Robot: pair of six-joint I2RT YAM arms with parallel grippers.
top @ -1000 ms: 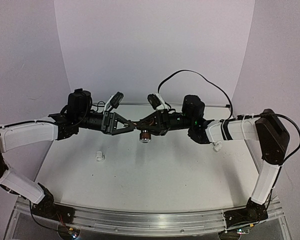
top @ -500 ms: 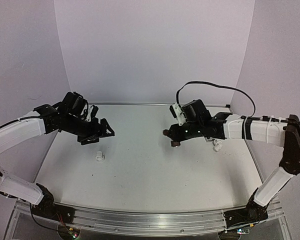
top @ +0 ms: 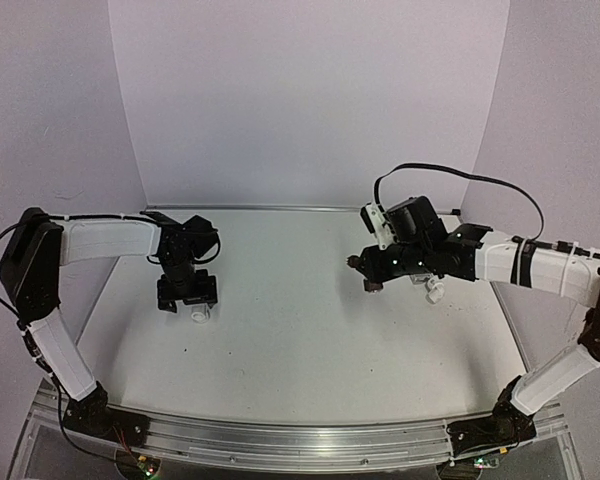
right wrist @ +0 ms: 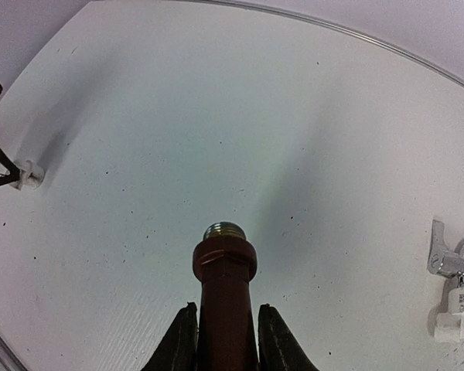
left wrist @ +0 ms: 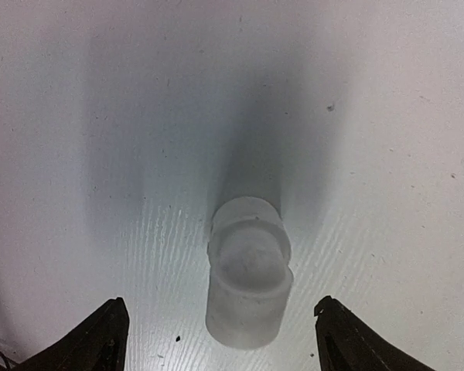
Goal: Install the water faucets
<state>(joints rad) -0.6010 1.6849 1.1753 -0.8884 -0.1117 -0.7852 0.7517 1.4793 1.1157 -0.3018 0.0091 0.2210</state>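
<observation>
The dark reddish-brown water faucet [right wrist: 225, 286] stands out between my right gripper's [right wrist: 224, 321] fingers, silvery threaded end forward; the gripper is shut on it, above the table right of centre [top: 380, 268]. The shiny chrome water faucet [right wrist: 446, 259] lies at the right, stuck in a white fitting [right wrist: 454, 318]. My left gripper [top: 188, 298] hangs open, pointing down over a second short white pipe fitting [left wrist: 246, 282] lying on the table. Its two dark fingertips [left wrist: 100, 340] stand apart on either side, not touching it.
The white tabletop [top: 300, 350] is bounded by a metal rail [top: 280, 435] in front and purple-white walls behind and at the sides. The chrome faucet with its fitting [top: 435, 290] lies just below my right forearm. The left fitting [right wrist: 29, 174] shows small in the right wrist view.
The two grippers met at the table's middle around the reddish-brown faucet. My left gripper opened, swung left and dropped over the white fitting. My right arm drew right, keeping the faucet.
</observation>
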